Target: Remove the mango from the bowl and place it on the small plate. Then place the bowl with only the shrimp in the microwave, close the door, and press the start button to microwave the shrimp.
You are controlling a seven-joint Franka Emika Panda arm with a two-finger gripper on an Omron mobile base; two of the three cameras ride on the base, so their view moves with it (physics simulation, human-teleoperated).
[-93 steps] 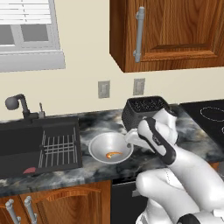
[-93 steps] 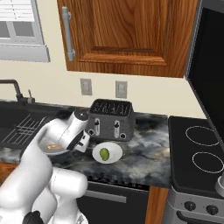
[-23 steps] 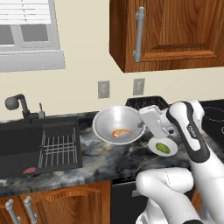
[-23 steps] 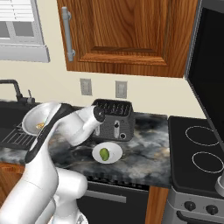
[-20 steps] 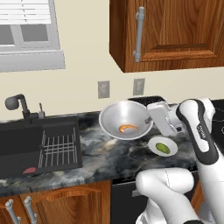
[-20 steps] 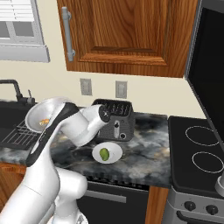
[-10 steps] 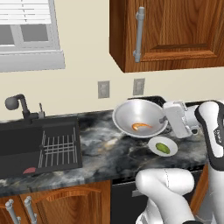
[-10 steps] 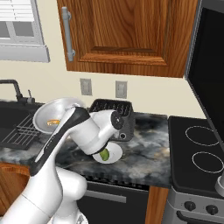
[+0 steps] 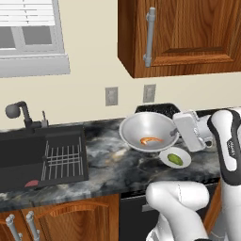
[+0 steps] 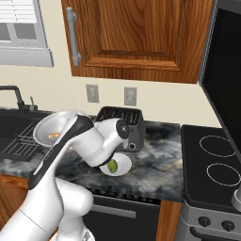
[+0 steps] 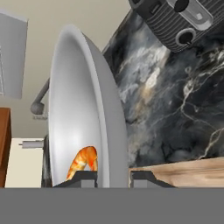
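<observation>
The light grey bowl (image 9: 148, 130) hangs tilted above the counter, just in front of the toaster, with the orange shrimp (image 9: 150, 140) lying inside it. My gripper (image 9: 176, 133) is shut on the bowl's right rim. The hand view shows the bowl (image 11: 81, 105) edge-on with its rim between the fingertips (image 11: 84, 176) and the shrimp (image 11: 83, 161) low inside. The small white plate (image 9: 167, 153) rests on the counter below and right of the bowl and carries the yellow-green mango (image 9: 175, 159). From the right base, the mango (image 10: 113, 165) and plate (image 10: 123, 164) peek out beside my forearm. The microwave (image 10: 227, 66) shows as a dark panel at upper right.
A black toaster (image 10: 123, 123) stands at the back of the marble counter. The sink with a dish rack (image 9: 65, 160) and faucet (image 9: 19, 113) lies to the left. A black stove top (image 10: 214, 164) is on the right. Wooden cabinets (image 9: 188, 33) hang overhead.
The bowl with the shrimp has travelled to the right in my gripper and now hangs by the toaster above the plate. Mango and plate have stayed put.
</observation>
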